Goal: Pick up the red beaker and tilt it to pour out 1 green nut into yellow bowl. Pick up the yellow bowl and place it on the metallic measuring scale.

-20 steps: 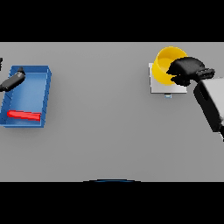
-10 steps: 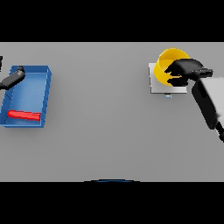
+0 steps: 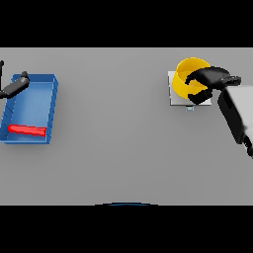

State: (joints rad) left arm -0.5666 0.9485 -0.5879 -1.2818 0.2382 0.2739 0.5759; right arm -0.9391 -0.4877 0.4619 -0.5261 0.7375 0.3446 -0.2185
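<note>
The yellow bowl (image 3: 185, 78) sits on the metallic measuring scale (image 3: 176, 95) at the table's far right. My right hand (image 3: 207, 81) is at the bowl's right rim, its fingers curled over the edge. The red beaker (image 3: 27, 130) lies on its side in the blue tray (image 3: 52, 106) at the far left. My left hand (image 3: 15, 86) hovers over the tray's far left corner. No green nut shows.
The grey table (image 3: 113, 128) lies bare between the blue tray and the scale. My right forearm (image 3: 237, 116) runs from the right edge up to the bowl.
My right hand and forearm have drifted slightly left and down at the bowl's rim. The bowl and my left hand have shifted slightly; the scale and the beaker have stayed put.
</note>
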